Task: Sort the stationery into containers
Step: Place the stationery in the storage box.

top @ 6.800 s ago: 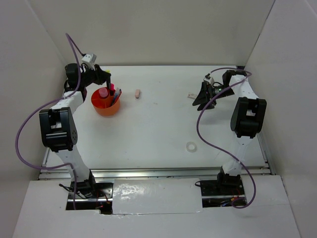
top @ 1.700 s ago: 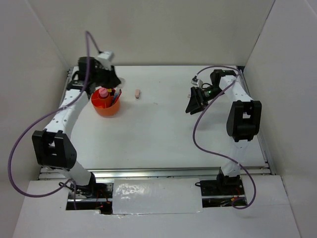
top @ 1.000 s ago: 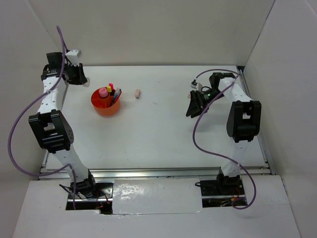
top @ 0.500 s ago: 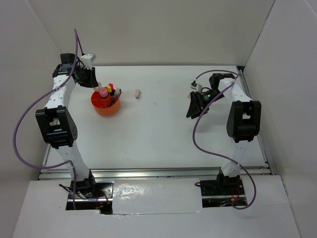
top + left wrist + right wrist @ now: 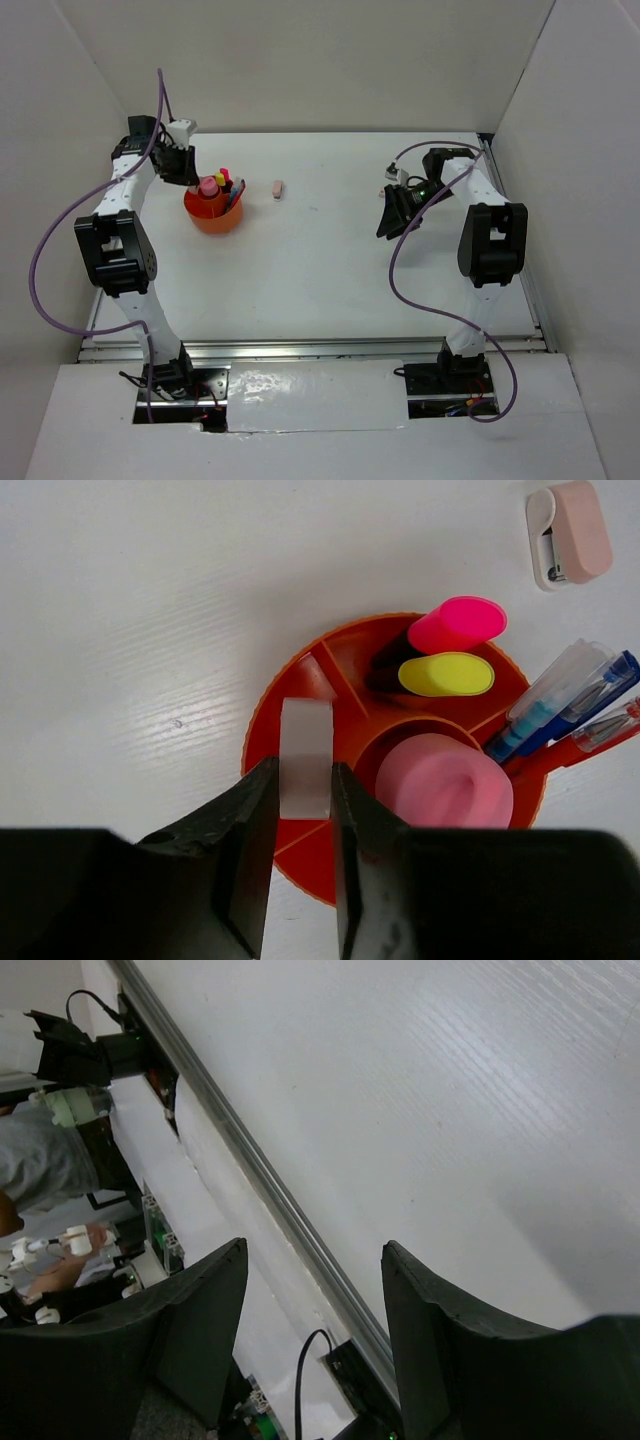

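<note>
The round orange tub (image 5: 213,212) stands at the back left and fills the left wrist view (image 5: 262,742). It holds a pink highlighter (image 5: 457,625), a yellow highlighter (image 5: 445,673), a pink-capped glue stick (image 5: 443,780), blue pens (image 5: 570,692) and a red pen (image 5: 600,730). My left gripper (image 5: 183,167) hangs over the tub's left side. In its wrist view the gripper (image 5: 303,772) is shut on a pale translucent piece, seemingly the clear tape ring (image 5: 305,742) seen edge-on, above a divider compartment. My right gripper (image 5: 395,214) is open and empty.
A small pink and white stapler (image 5: 279,188) lies on the table right of the tub, also in the left wrist view (image 5: 568,532). The right wrist view shows my open gripper (image 5: 315,1250), bare table and the metal rail (image 5: 270,1185) at its near edge. White walls enclose the table.
Over the last second my left gripper swung from the far back-left corner toward the tub and now hangs over its left side. The right arm has barely moved.
</note>
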